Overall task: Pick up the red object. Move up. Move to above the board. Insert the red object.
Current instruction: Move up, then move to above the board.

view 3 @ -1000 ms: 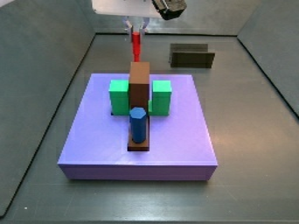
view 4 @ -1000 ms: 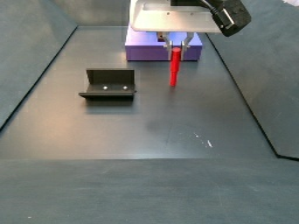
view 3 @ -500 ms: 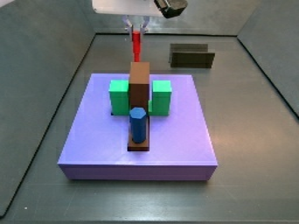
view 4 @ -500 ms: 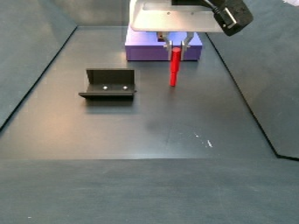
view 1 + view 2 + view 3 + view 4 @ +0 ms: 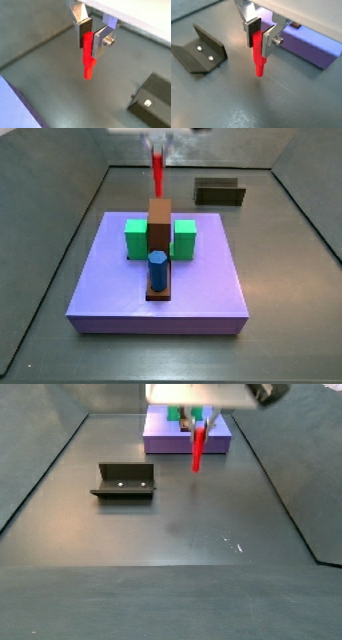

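Note:
The red object (image 5: pixel 158 174) is a thin red peg hanging upright, its upper end clamped between the silver fingers of my gripper (image 5: pixel 93 37), which is shut on it. Both wrist views show the peg (image 5: pixel 258 57) sticking out below the pads, clear of the grey floor. In a side view the gripper (image 5: pixel 158 146) is mostly cut off by the frame's top edge. It hangs behind the far end of the brown board (image 5: pixel 160 233). That board lies along the middle of the lavender slab (image 5: pixel 201 293). The peg (image 5: pixel 198 447) is still short of the slab (image 5: pixel 163 441).
A blue hexagonal peg (image 5: pixel 158 270) stands in the board's near end. Two green cubes (image 5: pixel 136 239) (image 5: pixel 185 239) flank the board. The dark fixture (image 5: pixel 124 480) stands on the floor beside the gripper, also in view as the fixture (image 5: pixel 219 193). Grey walls enclose the floor.
The gripper has risen with the red object in it, so its body is now mostly above both side views. The peg hangs higher off the floor.

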You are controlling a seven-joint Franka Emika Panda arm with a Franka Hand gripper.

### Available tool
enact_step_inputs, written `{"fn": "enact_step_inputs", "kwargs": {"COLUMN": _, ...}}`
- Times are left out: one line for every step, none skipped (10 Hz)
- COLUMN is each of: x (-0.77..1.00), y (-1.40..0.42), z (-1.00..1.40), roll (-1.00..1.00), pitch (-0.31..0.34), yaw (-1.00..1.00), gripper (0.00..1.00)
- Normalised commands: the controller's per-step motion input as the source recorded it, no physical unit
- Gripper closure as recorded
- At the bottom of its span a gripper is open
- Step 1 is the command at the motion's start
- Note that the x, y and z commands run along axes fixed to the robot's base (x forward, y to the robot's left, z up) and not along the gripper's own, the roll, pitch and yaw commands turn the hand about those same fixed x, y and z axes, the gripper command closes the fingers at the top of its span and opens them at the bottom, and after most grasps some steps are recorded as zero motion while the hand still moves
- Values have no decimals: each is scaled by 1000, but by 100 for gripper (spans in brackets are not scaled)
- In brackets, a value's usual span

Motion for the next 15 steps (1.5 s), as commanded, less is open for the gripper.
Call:
{"fn": "enact_step_inputs", "kwargs": {"x": -45, "y": 40, "z": 512, "roll": -6, "pitch": 43, "yaw": -34, "gripper": 100}}
{"fn": "enact_step_inputs", "kwargs": {"x": -5, "y": 30, "z": 227, "roll": -16, "pitch": 16, "yaw": -17, "gripper": 100}}
{"fn": "enact_step_inputs", "kwargs": {"x": 0, "y": 0, "z": 1400, "roll": 0, "pitch": 0, "yaw": 0, "gripper": 100}}
{"fn": "enact_step_inputs", "kwargs": {"x": -34, "y": -5, "z": 1400, "roll": 1, "pitch": 35, "yaw": 4, "gripper": 100}}
{"fn": "enact_step_inputs", "kwargs": {"x": -49, "y": -11, "z": 1400, "roll": -8, "pitch": 14, "yaw": 1, "gripper": 100}}
{"fn": "enact_step_inputs", "kwargs": {"x": 16, "y": -5, "z": 1400, "roll": -19, "pitch": 16, "yaw": 2, "gripper": 100}}
{"fn": "enact_step_inputs", "kwargs": {"x": 55, "y": -5, "z": 794, "roll": -24, "pitch": 70, "yaw": -4, "gripper": 100}}
{"fn": "enact_step_inputs", "kwargs": {"x": 48, "y": -3, "z": 435, "roll": -28, "pitch": 89, "yaw": -3, "gripper": 100}}
{"fn": "enact_step_inputs", "kwargs": {"x": 47, "y": -1, "z": 202, "roll": -28, "pitch": 63, "yaw": -5, "gripper": 100}}
{"fn": "enact_step_inputs", "kwargs": {"x": 177, "y": -1400, "z": 251, "roll": 24, "pitch": 255, "yaw": 122, "gripper": 100}}
{"fn": "enact_step_inputs", "kwargs": {"x": 172, "y": -1400, "z": 231, "roll": 81, "pitch": 251, "yaw": 110, "gripper": 100}}
{"fn": "enact_step_inputs", "kwargs": {"x": 193, "y": -1400, "z": 235, "roll": 89, "pitch": 233, "yaw": 82, "gripper": 100}}
{"fn": "enact_step_inputs", "kwargs": {"x": 218, "y": -1400, "z": 229, "roll": 43, "pitch": 213, "yaw": 50, "gripper": 100}}
{"fn": "enact_step_inputs", "kwargs": {"x": 249, "y": -1400, "z": 230, "roll": 21, "pitch": 175, "yaw": 26, "gripper": 100}}
{"fn": "enact_step_inputs", "kwargs": {"x": 260, "y": -1400, "z": 238, "roll": 20, "pitch": 163, "yaw": 20, "gripper": 100}}
